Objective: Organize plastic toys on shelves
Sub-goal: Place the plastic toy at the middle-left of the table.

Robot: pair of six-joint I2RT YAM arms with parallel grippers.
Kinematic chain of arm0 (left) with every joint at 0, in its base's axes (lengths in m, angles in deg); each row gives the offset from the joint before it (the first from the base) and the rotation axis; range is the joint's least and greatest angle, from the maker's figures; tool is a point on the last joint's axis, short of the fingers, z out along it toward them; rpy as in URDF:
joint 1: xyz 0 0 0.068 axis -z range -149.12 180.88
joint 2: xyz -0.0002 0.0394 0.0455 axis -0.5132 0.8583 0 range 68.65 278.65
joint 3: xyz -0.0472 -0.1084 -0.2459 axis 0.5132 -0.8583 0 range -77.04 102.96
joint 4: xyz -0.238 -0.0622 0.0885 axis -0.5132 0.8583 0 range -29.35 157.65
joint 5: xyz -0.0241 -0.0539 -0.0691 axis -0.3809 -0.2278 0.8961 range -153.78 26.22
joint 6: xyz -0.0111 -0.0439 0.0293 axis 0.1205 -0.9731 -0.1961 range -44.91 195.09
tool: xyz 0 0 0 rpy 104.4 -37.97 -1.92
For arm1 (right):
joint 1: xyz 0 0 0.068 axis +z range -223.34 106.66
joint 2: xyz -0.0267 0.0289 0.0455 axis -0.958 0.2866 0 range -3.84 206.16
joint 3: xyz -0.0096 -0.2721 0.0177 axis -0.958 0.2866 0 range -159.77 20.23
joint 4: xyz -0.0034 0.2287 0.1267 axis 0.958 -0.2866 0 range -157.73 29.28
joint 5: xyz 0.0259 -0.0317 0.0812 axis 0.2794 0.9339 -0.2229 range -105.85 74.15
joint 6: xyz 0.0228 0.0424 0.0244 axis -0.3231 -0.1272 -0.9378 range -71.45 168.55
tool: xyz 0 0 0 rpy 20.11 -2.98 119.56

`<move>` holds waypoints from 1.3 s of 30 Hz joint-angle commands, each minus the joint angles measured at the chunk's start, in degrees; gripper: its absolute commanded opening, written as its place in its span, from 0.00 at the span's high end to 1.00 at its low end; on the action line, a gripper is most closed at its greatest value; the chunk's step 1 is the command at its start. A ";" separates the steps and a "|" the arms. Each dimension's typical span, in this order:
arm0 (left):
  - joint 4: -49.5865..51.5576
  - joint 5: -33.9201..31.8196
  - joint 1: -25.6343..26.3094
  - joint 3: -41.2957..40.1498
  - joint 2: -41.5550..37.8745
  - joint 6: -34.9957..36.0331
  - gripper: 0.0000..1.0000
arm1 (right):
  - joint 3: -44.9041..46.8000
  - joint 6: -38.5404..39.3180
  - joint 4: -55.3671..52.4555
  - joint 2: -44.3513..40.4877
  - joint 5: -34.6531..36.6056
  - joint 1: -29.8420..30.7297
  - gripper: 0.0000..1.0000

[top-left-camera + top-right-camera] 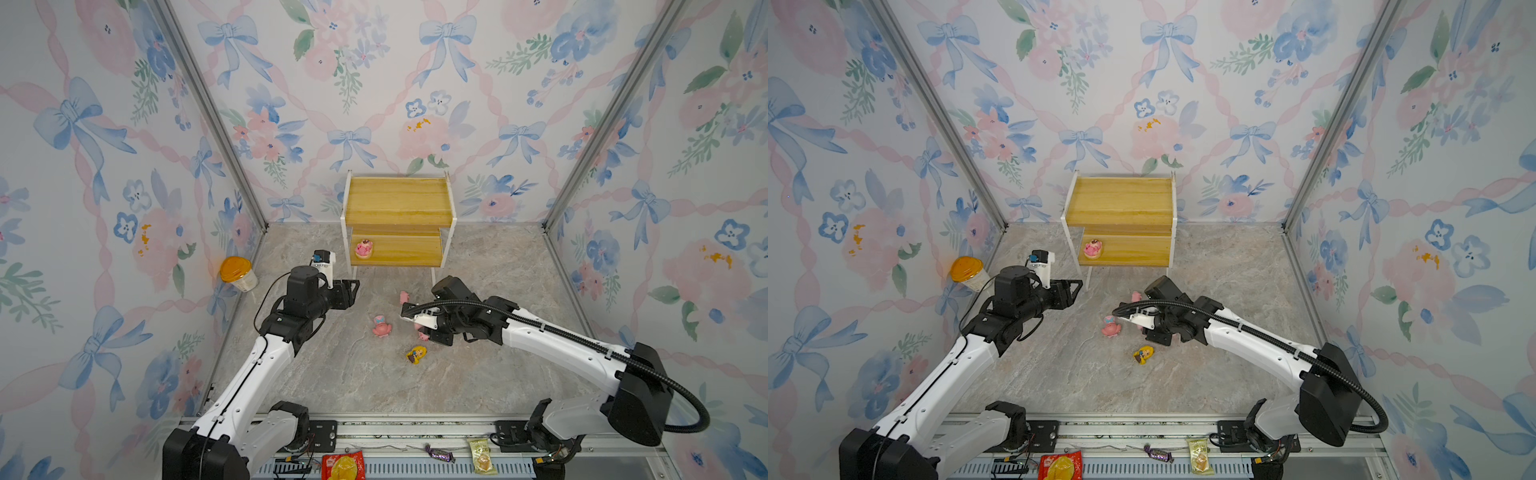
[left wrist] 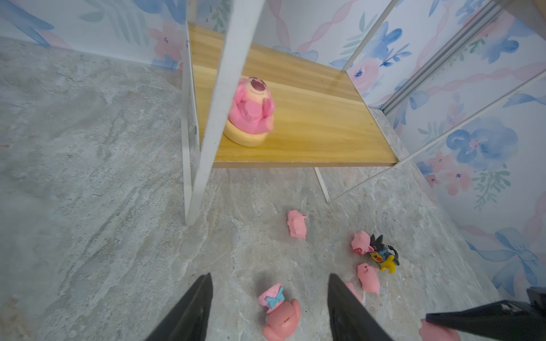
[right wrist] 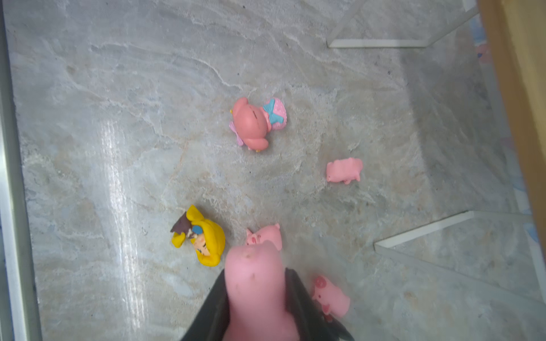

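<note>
Pink pig [image 3: 257,307] up close in the right wrist view, pinched in the right tool [image 3: 254,271], which is clamped on it. Its long axis runs along the tool and it pokes out past the tips; can't tell which end is the head. In a top view, from that tool the blue-hatted figure [image 1: 381,326] lies on its side at 9 o'clock, hat toward 12, and the yellow-haired doll [image 1: 416,354] lies flat at 6. Left tool [image 1: 353,291] hangs with its jaws apart, nothing in them. Shelves [image 1: 399,203] stand at its 1 o'clock, with a pink figure on a round base [image 1: 364,248] sitting at the 9 o'clock end of the lower board.
</note>
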 commanded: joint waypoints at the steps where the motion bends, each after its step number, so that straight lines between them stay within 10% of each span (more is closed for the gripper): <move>1: -0.47 -5.62 -2.12 -0.61 -2.42 -1.03 0.37 | -3.89 -6.06 4.90 5.40 1.19 2.61 0.68; 12: -0.47 -17.52 -10.20 -1.32 -7.77 -1.38 0.35 | -16.55 -19.51 17.76 24.53 -0.07 9.30 0.64; 25: -1.01 -17.14 -17.55 -1.83 -7.80 -3.75 0.35 | -20.47 -29.50 40.65 40.28 8.13 12.34 0.62; 39: -1.10 -16.10 -17.51 -2.13 -6.19 -4.16 0.35 | -27.86 -30.81 40.44 50.88 8.18 11.95 0.58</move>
